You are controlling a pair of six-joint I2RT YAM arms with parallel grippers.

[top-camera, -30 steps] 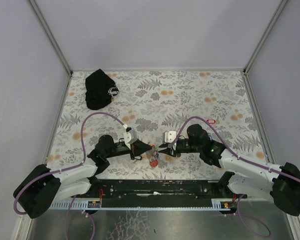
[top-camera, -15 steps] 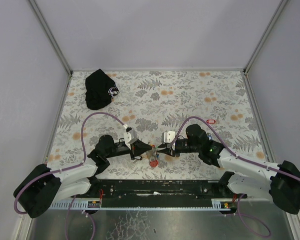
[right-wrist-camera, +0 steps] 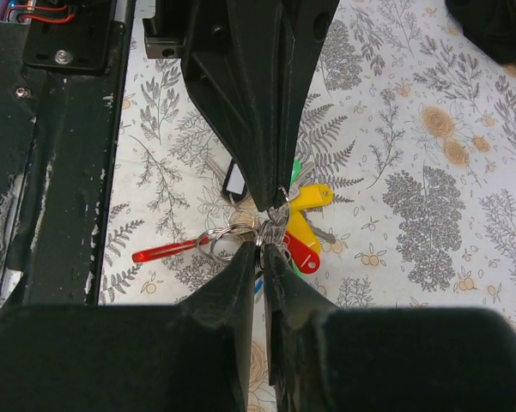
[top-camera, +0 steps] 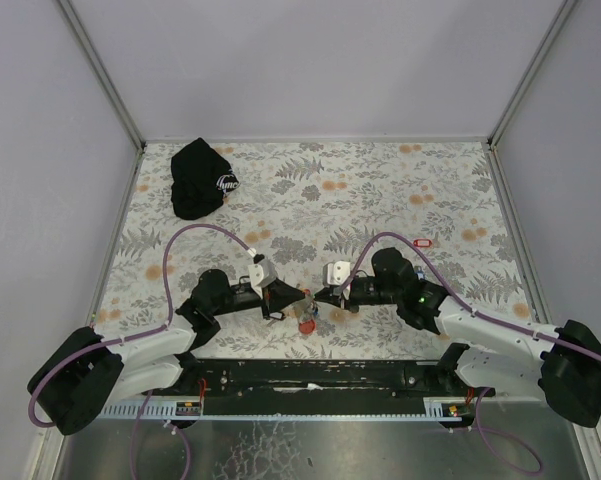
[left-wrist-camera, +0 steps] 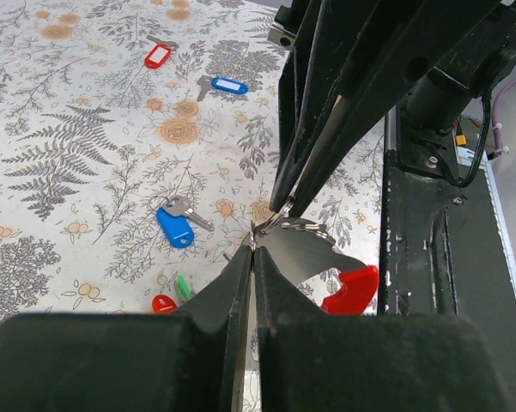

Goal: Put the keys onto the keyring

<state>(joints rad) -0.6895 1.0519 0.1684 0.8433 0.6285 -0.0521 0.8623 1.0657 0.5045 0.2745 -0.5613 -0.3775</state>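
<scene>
Left end effector [left-wrist-camera: 253, 251]: pressed together, pinching keyring [left-wrist-camera: 294, 225].
Right end effector [right-wrist-camera: 262, 245]: narrow gap, pinching keyring too.
Edge: bench [top-camera: 380, 190] near edge just beside both.

Soft, even light is filling every view, casting faint shadows; close up, the left gripper [left-wrist-camera: 254, 245] is blurring slightly.

The left gripper [left-wrist-camera: 253, 251] and right gripper [right-wrist-camera: 262, 246] are meeting tip to tip over the keyring [left-wrist-camera: 300, 227] (tagged keys [right-wrist-camera: 307, 199] are crowding beneath); bare floral cloth [top-camera: 380, 190] is stretching behind toward the black cap [top-camera: 200, 178]
</scene>
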